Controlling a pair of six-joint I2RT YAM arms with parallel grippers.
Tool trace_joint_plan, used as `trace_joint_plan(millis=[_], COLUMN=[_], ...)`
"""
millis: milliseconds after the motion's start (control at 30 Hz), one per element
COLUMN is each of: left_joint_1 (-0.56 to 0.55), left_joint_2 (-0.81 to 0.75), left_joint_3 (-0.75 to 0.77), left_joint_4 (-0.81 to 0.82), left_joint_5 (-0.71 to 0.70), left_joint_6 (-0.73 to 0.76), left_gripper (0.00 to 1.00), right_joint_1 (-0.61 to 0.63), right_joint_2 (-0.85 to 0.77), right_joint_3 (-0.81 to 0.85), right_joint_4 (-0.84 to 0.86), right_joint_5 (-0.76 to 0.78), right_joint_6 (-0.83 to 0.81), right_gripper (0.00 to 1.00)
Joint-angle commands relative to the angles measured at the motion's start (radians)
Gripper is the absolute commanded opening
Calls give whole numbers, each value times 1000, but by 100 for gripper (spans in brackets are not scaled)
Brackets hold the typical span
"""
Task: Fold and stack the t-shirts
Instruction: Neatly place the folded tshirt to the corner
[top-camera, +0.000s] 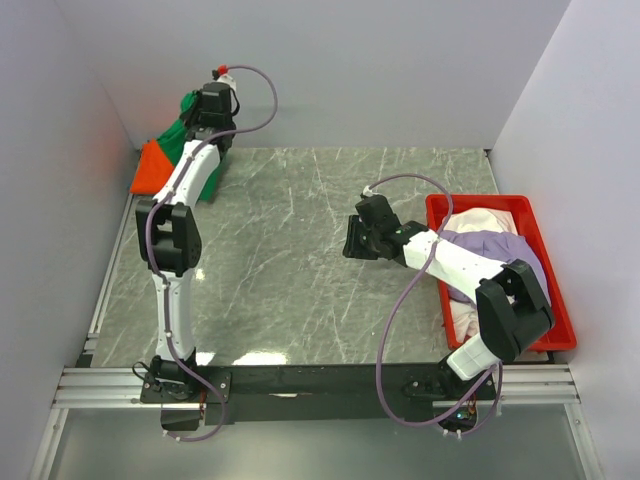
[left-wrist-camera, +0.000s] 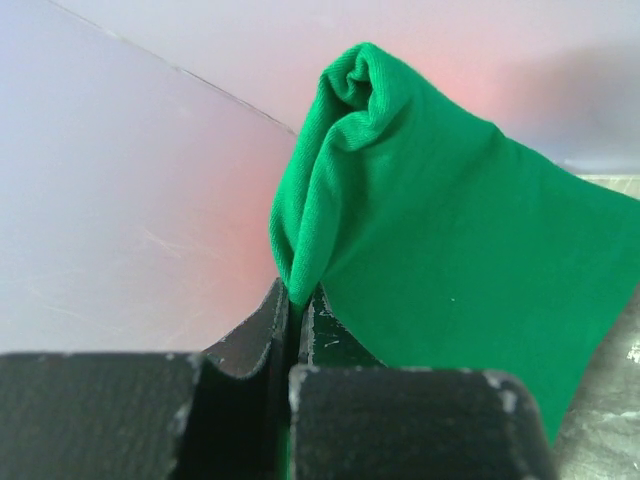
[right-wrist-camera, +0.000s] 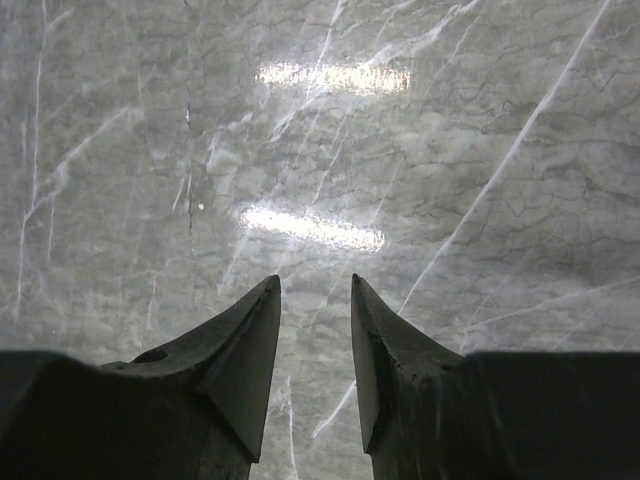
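While the left gripper (left-wrist-camera: 298, 298) pinches a fold of the soft bright green cloth t-shirt (left-wrist-camera: 450, 250) between fingers closed almost together, that shirt sits bunched in the upper left of the top view. It is close against the pale back wall (top-camera: 350, 70) and beside the orange cloth t-shirt (top-camera: 150, 172). The hold takes in only a narrow ridge of fabric, so a quick pull toward the open grey marble-patterned table (top-camera: 290, 250) could let the cloth slide out. It could also drag the orange shirt along if the two are tangled; whether they overlap under the left arm (top-camera: 172, 240) is hard to tell. That arm is stretched far out, which likely leaves little reach to correct.

The right gripper (right-wrist-camera: 315, 282) hovers above the table at centre right, fingers a small gap apart and holding nothing, so the green shirt may arrive crumpled with no second hold to spread it. At the right edge, the lilac t-shirt (top-camera: 500, 245) and the white t-shirt (top-camera: 478, 222) lie heaped in the rigid red plastic tray (top-camera: 478, 203), not yet folded.
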Motion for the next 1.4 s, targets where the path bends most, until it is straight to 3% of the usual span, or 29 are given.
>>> trace_joint_plan(millis=[0,967,1367], left_joint_1=[2,5,105], left_joint_2=[-128,-133,-58], left_joint_3=[14,-43,-82], left_joint_4=[27,55,92], left_joint_5=[20,52,126], left_joint_6=[-8,-14,-97], left_gripper=[0,0,0], right_joint_1=[13,17,19], right_joint_2=[3,48,88], right_joint_3=[48,59,76], right_joint_4=[4,-1,-5], right_joint_5=[23,31,35], right_joint_6=[-15,-19,-21], right_gripper=[41,40,40])
